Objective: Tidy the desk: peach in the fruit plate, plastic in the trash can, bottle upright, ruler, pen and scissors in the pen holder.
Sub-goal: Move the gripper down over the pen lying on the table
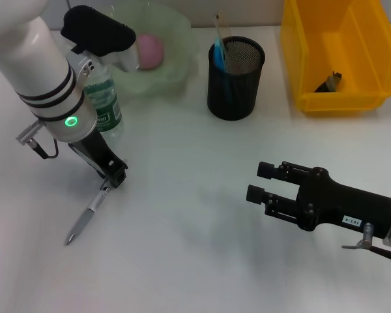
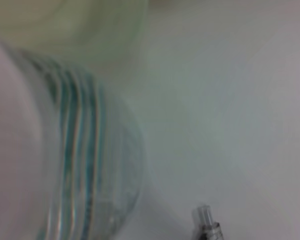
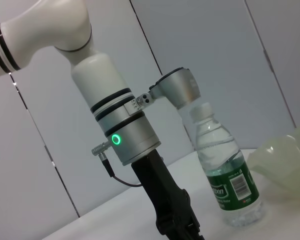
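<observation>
Lying slantwise on the counter [image 1: 202, 261], the pen [image 1: 86, 218] points its tip toward the near-left, its far end between the left gripper's [image 1: 113, 177] jaws. Off to the right, the right gripper [image 1: 264, 182] hovers, jaws spread. Beyond the pen, the bottle [image 1: 105, 104] stands upright just beside the plate [image 1: 173, 75] holding the peach [image 1: 150, 50].

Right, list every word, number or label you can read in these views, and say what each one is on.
Water bottle, green label: white brand lettering and a barcode, too small to read.
Right gripper, white sticker on its black body: small dark print, unreadable.
Left gripper over the pen: only a lit green ring on the wrist, no text.
Pen holder, yellow bin, fruit plate: no text.
</observation>
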{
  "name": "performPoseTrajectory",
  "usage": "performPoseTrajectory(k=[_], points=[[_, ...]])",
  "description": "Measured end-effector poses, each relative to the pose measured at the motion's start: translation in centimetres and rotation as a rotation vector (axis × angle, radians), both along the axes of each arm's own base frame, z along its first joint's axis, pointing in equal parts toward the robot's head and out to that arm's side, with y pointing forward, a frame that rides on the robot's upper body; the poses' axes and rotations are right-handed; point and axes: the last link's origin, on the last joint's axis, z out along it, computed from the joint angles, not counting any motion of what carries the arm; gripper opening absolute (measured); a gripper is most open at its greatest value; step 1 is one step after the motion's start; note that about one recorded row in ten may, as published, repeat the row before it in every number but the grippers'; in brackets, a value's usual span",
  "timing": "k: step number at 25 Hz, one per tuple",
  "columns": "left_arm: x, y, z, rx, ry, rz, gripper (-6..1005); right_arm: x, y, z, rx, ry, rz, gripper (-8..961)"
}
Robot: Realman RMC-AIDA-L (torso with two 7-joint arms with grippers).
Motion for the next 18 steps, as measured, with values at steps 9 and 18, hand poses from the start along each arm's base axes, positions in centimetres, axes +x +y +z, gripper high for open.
performPoseTrajectory(k=[9,18], points=[[0.01,0.03,-0.18,-0.001,0.009,-0.012,222,-0.01,0.15,-0.03,0.002,-0.005,-0.001,616],[0.16,0.10,-0.41,-0.009,0.025,-0.041,194,-0.05,0.39,-0.03,0.007,-0.010,-0.002,616]])
